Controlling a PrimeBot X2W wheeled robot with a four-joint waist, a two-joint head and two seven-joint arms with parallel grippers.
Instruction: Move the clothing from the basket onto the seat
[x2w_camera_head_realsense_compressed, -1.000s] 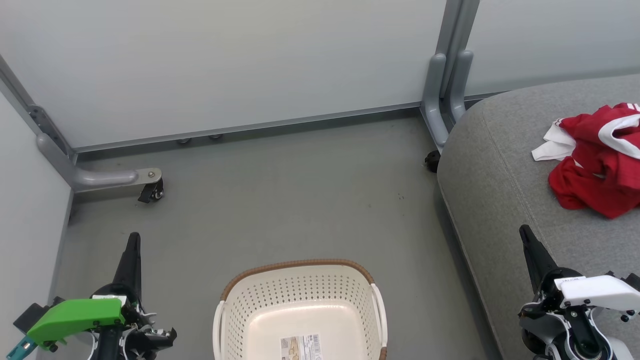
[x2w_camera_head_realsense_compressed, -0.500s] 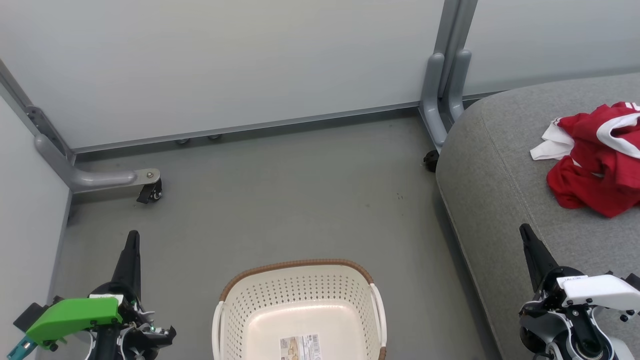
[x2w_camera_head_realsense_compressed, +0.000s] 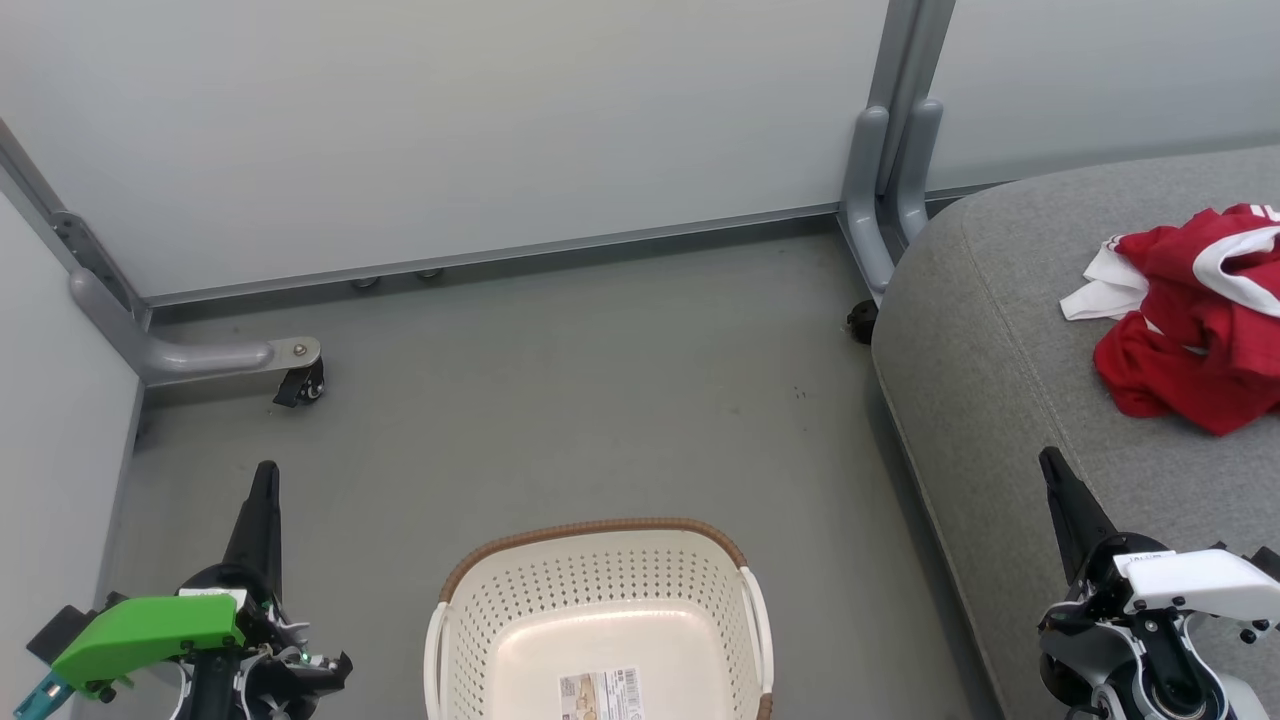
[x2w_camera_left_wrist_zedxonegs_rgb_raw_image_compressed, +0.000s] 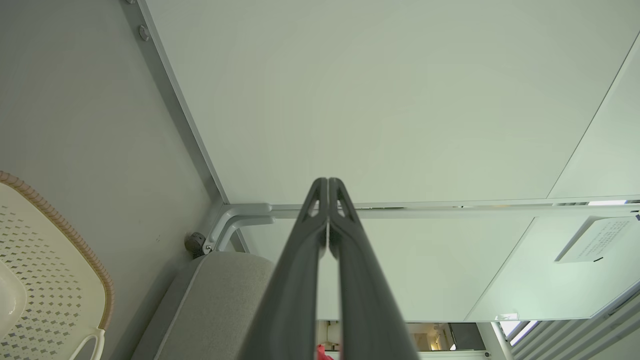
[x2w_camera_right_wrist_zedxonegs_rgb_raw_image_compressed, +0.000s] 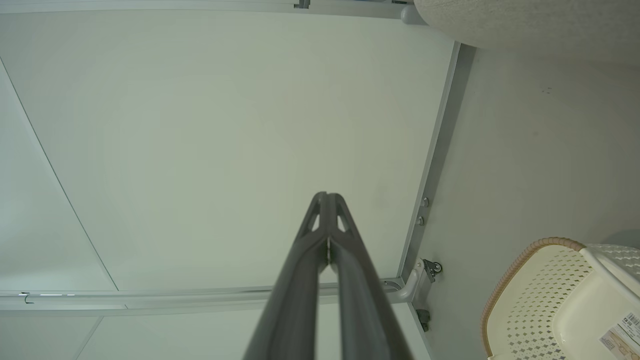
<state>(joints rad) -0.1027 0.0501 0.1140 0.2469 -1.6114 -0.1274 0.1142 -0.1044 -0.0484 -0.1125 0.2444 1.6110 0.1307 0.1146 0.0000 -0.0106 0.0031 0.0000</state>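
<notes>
The red clothing with white trim lies bunched on the grey seat at the right. The white basket with a brown rim stands on the floor at bottom centre, holding nothing but its label. My left gripper is shut, down by the basket's left side, tips together in the left wrist view. My right gripper is shut over the seat's front part, below the clothing. The basket and the seat's corner appear in the right wrist view, behind the gripper.
Pale partition panels close off the far side, with a grey post beside the seat. A grey foot with a caster sticks out at the left. Grey floor lies open between basket and wall.
The head view shifted very slightly between the earliest frame and now. The grippers, basket and clothing hold their places.
</notes>
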